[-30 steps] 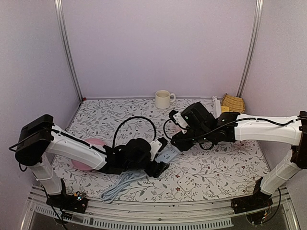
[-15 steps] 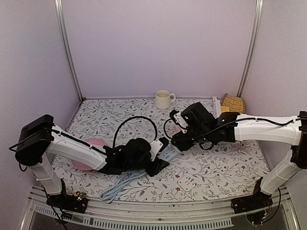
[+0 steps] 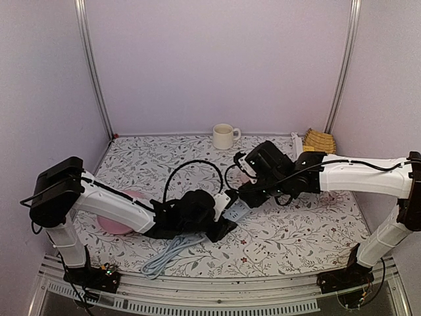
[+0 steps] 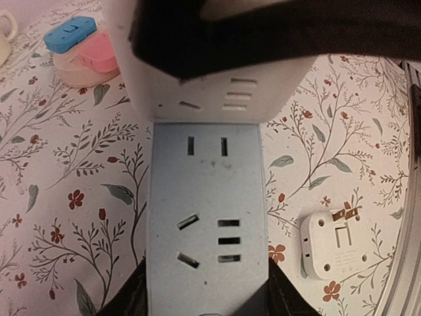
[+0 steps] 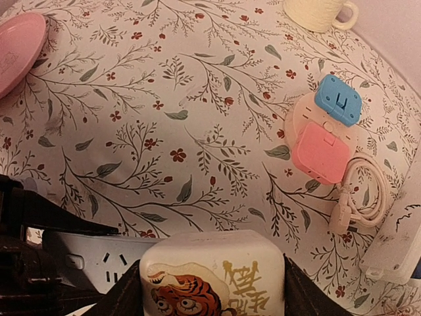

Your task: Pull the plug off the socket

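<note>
Right wrist view, right fingers (image 5: 297, 296) pinching tiger-printed plug (image 5: 214, 283), prongs hidden, left fingers (image 4: 123, 297) clamping socket strip (image 4: 207, 210)

The strip (image 4: 207, 217) lies mid-table, its near end between the fingers of the left gripper (image 4: 207, 299). The plug (image 5: 214, 263) sits over its far end, within the right gripper (image 5: 212, 299). An adapter (image 4: 332, 243) lies right of the strip — near it, but apart. A hub (image 5: 322, 128) lies behind the strip, the mug (image 3: 223, 136) by the back wall, and a plate (image 3: 110, 227) to the left, under the left arm.
</note>
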### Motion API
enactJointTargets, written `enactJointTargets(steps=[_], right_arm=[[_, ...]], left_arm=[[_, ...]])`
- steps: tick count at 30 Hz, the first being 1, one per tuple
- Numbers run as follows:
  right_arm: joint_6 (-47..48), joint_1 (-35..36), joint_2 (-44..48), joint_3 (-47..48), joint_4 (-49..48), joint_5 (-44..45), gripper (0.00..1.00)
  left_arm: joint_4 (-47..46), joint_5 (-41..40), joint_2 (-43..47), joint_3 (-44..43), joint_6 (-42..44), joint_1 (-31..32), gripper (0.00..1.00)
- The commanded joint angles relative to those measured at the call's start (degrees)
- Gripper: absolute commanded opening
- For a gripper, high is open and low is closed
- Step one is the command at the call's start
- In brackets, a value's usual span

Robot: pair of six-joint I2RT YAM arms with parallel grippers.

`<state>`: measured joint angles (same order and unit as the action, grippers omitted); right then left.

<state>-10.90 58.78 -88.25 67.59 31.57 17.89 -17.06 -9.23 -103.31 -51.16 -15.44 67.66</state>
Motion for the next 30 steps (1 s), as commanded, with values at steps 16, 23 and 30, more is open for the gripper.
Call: enactJointTargets(steps=[16, 23, 30], right_arm=[[-2.57, 3.95, 0.19, 7.13, -3.33, -1.76, 0.32], [-1.7, -0.15, 5.35, 3.99, -5.3, -6.0, 0.31], [-2.66, -0.51, 5.44, 6.28, -3.95, -8.12, 0.31]], left_arm=[[8.45, -2.35, -4.26, -2.01, -1.77, -0.34, 0.0], [8.08, -2.27, -4.01, -1.02, -1.23, -0.34, 0.0], [8.47, -1.85, -5.11, -1.15, -1.07, -0.27, 0.0]])
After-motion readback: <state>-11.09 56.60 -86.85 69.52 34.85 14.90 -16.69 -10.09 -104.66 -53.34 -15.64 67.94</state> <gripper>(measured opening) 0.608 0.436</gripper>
